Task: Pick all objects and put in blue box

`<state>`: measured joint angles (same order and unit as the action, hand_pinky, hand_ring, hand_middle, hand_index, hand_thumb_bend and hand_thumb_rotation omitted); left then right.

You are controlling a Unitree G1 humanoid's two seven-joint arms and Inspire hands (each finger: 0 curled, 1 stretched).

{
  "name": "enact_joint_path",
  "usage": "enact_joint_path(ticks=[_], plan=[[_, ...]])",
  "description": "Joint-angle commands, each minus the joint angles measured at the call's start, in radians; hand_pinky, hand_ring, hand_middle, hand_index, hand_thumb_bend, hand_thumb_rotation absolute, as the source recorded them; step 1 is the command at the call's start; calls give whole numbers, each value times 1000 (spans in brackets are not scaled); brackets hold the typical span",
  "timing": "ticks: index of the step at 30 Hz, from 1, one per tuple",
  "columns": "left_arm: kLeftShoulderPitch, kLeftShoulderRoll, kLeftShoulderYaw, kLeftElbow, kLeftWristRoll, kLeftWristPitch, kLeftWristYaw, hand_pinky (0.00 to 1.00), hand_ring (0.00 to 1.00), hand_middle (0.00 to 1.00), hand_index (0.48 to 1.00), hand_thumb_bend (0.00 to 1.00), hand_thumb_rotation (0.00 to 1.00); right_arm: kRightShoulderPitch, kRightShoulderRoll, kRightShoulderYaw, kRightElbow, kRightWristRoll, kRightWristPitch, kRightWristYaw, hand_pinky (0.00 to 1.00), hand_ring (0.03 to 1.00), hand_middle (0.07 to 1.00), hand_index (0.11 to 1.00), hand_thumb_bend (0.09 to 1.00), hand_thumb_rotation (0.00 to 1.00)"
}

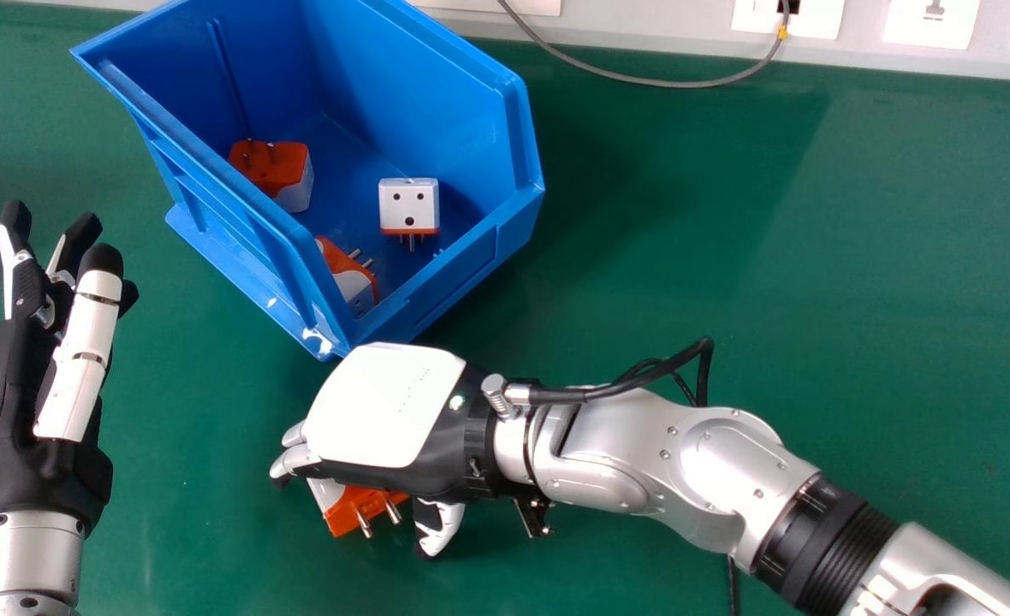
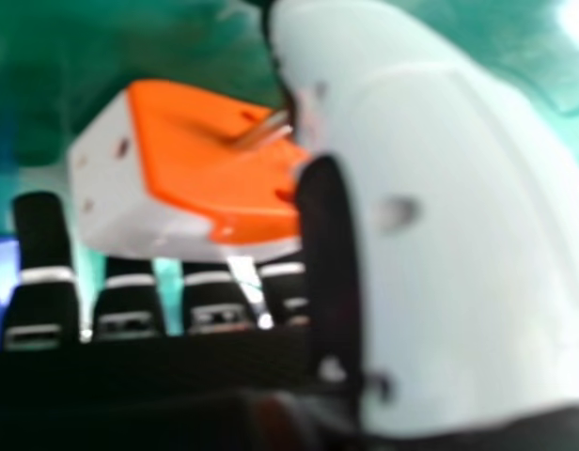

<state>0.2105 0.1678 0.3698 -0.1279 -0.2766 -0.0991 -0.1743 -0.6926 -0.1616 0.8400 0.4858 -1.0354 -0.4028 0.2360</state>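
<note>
- Right hand point(image 1: 385, 411) is loosely open over an orange-and-white adapter point(image 1: 355, 512) on the near worktop point(image 1: 214, 530).
- Left hand point(image 1: 8, 428) is open at left.
- Far blue box point(image 1: 471, 282) holds three more adapters point(image 1: 409, 205).

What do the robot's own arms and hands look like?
The left arm is silver, the right arm too, with black cables and a ribbed black band. The left hand is black with white finger shells; the right hand has a white back.

You had a green tabletop point(image 1: 770, 257) bearing a blue storage bin point(image 1: 411, 94) toward the far left and, nearer you, a white-and-orange plug adapter point(image 1: 347, 511), its metal pins pointing near.
</note>
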Motion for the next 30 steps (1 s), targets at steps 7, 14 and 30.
enact_joint_path(ticks=[7, 14, 30], plan=[[-8, 3, -2, -16, 4, -27, 0, 928, 968, 975, 969, 304, 630, -37, 19, 16, 45, -15, 17, -34, 655, 818, 846, 811, 445, 0], [-7, -1, -8, -29, 7, -19, 10, 931, 971, 977, 971, 305, 628, -37, 15, 28, 51, -22, 26, -60, 626, 778, 805, 775, 462, 0], [-11, 9, -6, -35, -17, -17, -9, 933, 972, 982, 977, 321, 610, -30, 29, 43, 104, -18, 51, -74, 593, 727, 757, 721, 526, 0]])
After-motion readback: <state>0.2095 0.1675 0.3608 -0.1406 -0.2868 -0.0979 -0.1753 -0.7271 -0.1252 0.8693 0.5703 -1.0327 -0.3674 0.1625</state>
